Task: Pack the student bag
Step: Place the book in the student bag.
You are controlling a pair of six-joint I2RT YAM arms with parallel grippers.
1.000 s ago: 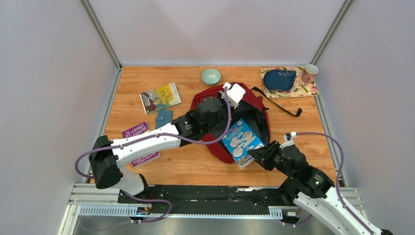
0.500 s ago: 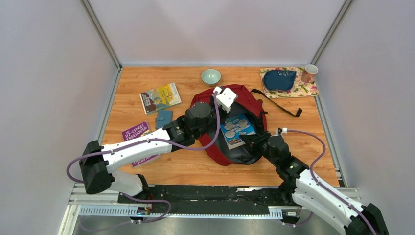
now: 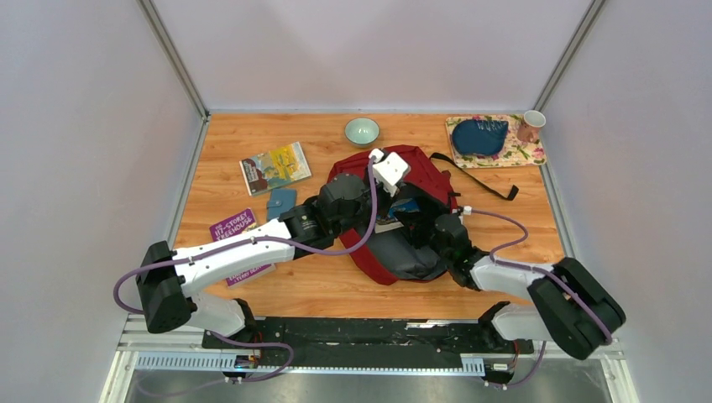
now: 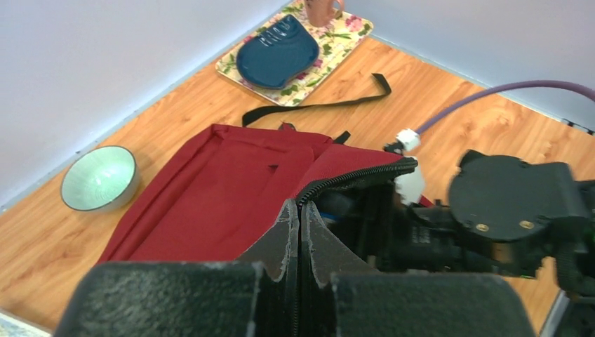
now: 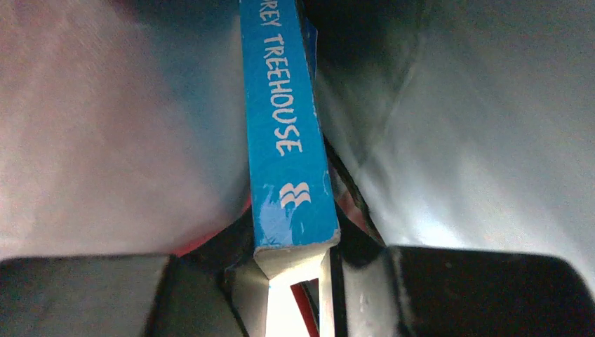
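1. Mid-table, the student bag (image 3: 430,178) lay with its mouth pulled open, and both claws were right at that opening. The left claw (image 4: 300,228) sat on the upper lip, and the right claw (image 5: 291,274) was down inside, with grey lining on both sides of it.
2. Left claw: its fingers were pinched fully together on the bag's black zipper trim, holding that lip up off the rest of the bag.
3. Right claw: it was clamped on the end of a blue book (image 5: 284,140), one finger on each side, with the spine facing its camera and reading "...REY TREEHOUSE". From overhead only a sliver of blue showed in the opening.
4. Compared with a second earlier, that book had been outside at the bag's near-right edge with its whole cover on show. Half a second earlier it was partway into the mouth, and by this frame it was almost swallowed. The right arm had reached a lot further in. The left claw had barely shifted and kept the same grip on the lip.
5. A green bowl (image 3: 362,131) sat just beyond the bag. A floral mat (image 3: 525,154) with a dark blue plate (image 3: 479,136) lay off in the far right corner.
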